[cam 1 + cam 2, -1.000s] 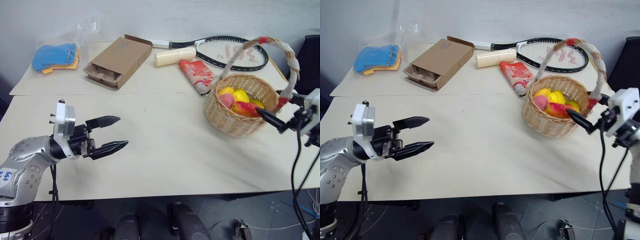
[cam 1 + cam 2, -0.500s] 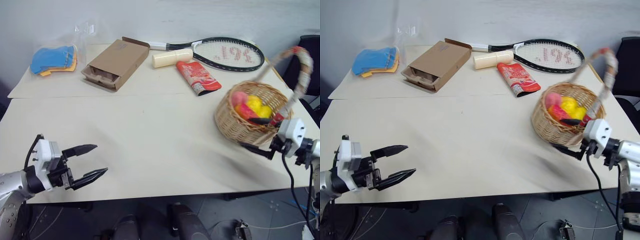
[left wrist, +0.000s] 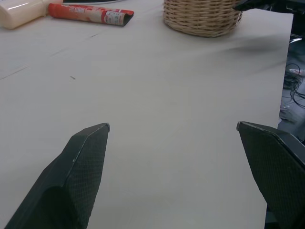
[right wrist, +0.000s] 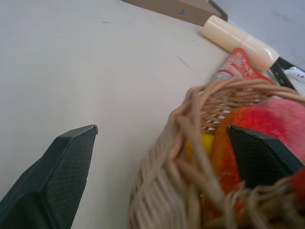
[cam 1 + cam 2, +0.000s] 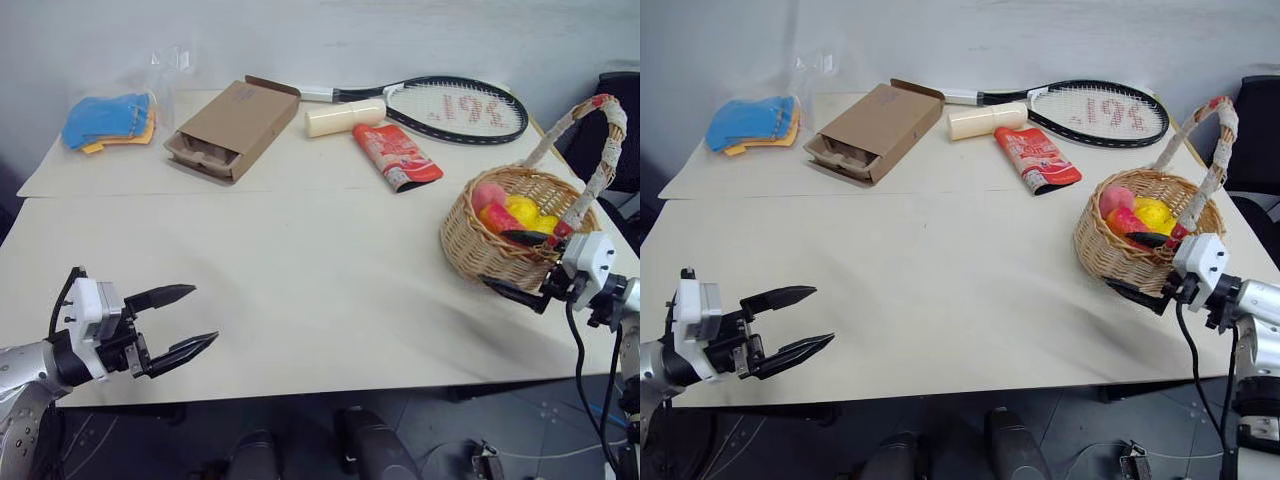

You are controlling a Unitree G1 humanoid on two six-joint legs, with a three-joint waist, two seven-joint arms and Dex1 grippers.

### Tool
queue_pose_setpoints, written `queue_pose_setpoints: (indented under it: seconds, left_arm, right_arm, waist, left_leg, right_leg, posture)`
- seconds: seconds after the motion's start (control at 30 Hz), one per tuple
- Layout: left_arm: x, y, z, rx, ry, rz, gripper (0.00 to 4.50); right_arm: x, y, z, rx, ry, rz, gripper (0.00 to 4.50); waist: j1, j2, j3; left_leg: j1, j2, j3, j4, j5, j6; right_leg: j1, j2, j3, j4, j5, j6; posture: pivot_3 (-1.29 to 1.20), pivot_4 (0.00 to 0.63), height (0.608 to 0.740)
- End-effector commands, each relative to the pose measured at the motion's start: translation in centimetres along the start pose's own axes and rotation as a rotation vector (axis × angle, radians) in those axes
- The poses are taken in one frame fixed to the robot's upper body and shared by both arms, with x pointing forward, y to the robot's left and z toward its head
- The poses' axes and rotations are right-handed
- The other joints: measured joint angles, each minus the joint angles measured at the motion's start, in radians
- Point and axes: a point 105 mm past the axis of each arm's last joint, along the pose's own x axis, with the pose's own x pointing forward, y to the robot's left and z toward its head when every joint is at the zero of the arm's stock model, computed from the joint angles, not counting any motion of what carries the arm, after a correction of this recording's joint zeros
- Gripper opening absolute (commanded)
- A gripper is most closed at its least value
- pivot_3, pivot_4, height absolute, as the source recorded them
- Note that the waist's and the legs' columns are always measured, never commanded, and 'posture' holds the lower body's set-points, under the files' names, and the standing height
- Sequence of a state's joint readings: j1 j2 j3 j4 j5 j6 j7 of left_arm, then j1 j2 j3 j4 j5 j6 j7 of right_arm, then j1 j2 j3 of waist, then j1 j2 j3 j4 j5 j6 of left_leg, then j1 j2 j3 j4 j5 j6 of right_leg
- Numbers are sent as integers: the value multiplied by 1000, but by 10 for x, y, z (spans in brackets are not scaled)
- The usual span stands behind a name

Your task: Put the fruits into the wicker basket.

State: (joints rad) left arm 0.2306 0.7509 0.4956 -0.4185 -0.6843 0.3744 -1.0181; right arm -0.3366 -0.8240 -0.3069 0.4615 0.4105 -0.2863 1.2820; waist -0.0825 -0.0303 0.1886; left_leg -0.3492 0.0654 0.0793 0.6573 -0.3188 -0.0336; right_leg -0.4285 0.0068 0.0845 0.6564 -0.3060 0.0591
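While the right gripper (image 5: 520, 268) straddles the wicker basket (image 5: 478, 258) rim, fingers wide, fruits (image 5: 508, 213) inside, the left gripper (image 5: 187, 320) hovers wide, well apart.

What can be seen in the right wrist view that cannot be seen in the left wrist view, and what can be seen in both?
Right wrist view: the fruits inside the wicker basket, with the open right gripper straddling its rim, one finger inside and one outside, plus a corner of the cardboard box.

Left wrist view: the open left gripper over bare table, and the basket's outer wall from afar.

Both: the basket, the red foil packet and the cream cylinder.
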Motion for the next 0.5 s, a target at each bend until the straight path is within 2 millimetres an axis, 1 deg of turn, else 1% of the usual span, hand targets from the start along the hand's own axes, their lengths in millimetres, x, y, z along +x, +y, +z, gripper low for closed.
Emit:
queue_pose_setpoints:
  seconds: [0.03,0.13,0.2,0.33,0.37,0.43,0.5]
  left_arm:
    - [4,0,6,5,-31,-30,4500]
    - [10,2,4,2,-36,-55,4500]
    - [13,4,4,2,-39,-67,4500]
    - [13,10,4,7,-36,-70,4500]
    - [11,11,5,7,-38,-65,4500]
    - [9,11,2,0,-30,-64,4500]
    - [8,10,-2,-4,-18,-71,4500]
  right_arm:
    - [-19,-21,26,-85,-34,-83,4475]
    - [-35,-32,30,-65,-40,-176,4475]
    - [-43,-34,31,-79,-29,-215,4475]
    - [-69,-38,33,-139,15,-308,4475]
    - [-77,-31,30,-139,50,-289,4475]
    - [-91,-8,20,-82,127,-197,4475]
    - [-99,10,14,-51,176,-124,4475]
  waist:
    - [0,0,0]
    - [0,0,0]
    - [0,0,0]
    - [1,0,0]
    - [1,0,0]
    - [5,0,0]
    - [6,0,0]
  left_leg:
    - [0,0,0,0,0,0]
    - [0,0,0,0,0,0]
    - [0,0,1,0,0,0]
    - [0,0,1,0,0,0]
    - [0,0,1,-1,-1,0]
    - [0,0,1,-1,-1,0]
    - [1,-1,1,-4,-1,0]
  right_leg:
    - [0,0,0,0,0,0]
    - [0,0,0,0,0,0]
    - [0,0,0,0,0,0]
    - [0,0,1,-1,0,0]
    - [0,0,1,-1,0,0]
    - [0,0,2,-1,-1,1]
    - [0,0,2,-3,-1,2]
  posture:
    - [0,150,740]
    - [0,150,740]
    - [0,150,740]
    - [0,150,740]
    - [0,150,740]
    - [0,150,740]
    - [0,150,740]
